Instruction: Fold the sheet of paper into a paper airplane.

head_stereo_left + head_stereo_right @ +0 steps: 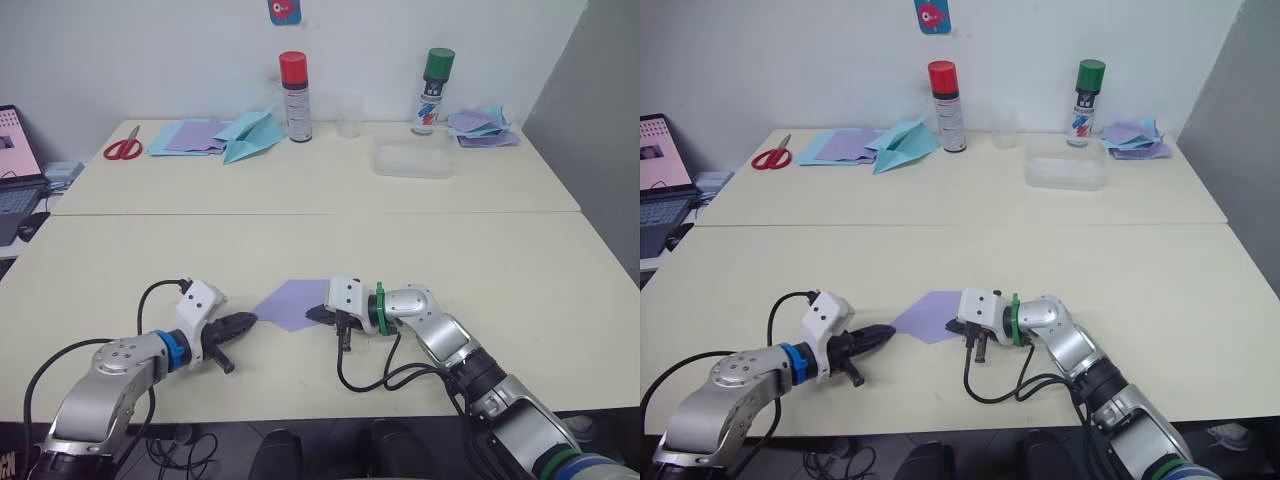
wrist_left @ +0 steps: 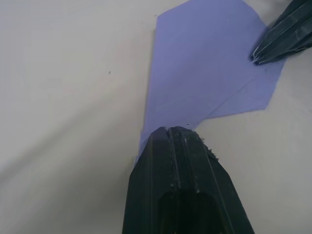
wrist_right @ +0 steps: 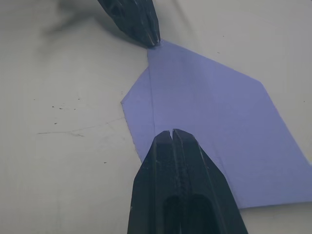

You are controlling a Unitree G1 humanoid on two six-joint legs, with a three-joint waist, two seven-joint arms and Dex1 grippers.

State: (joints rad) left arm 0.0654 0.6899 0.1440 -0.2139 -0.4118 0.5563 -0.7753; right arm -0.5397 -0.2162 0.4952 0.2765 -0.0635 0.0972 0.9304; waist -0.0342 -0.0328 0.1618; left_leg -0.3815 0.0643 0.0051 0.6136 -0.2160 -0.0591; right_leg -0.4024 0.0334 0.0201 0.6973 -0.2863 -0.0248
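- Two grippers meet at one lavender sheet of paper (image 1: 293, 302) lying flat on the near cream table (image 1: 120, 270), folded to a point at its left end
- left gripper (image 1: 243, 322) has its black fingers pressed together, tips touching the paper's pointed left corner
- right gripper (image 1: 318, 313) also has its fingers together, tips resting on the paper's right part, beside a crease line seen in the right wrist view
- On the far table: red scissors (image 1: 123, 145), a pile of purple and blue sheets (image 1: 190, 137) and a light blue paper plane (image 1: 252, 133) lying on its right edge
- Just right of the plane stands a spray can with a red cap (image 1: 294, 96); its label print is too small to read
- A clear cup (image 1: 348, 116), a clear plastic tray (image 1: 414, 160) and a green-capped spray can (image 1: 433, 90) with a blue and white label, writing unreadable
- More purple and blue sheets (image 1: 482, 128) lie at the far right
- A laptop (image 1: 18, 170) sits at the left edge, and a small blue sticker with a red shape (image 1: 285, 11) is on the wall
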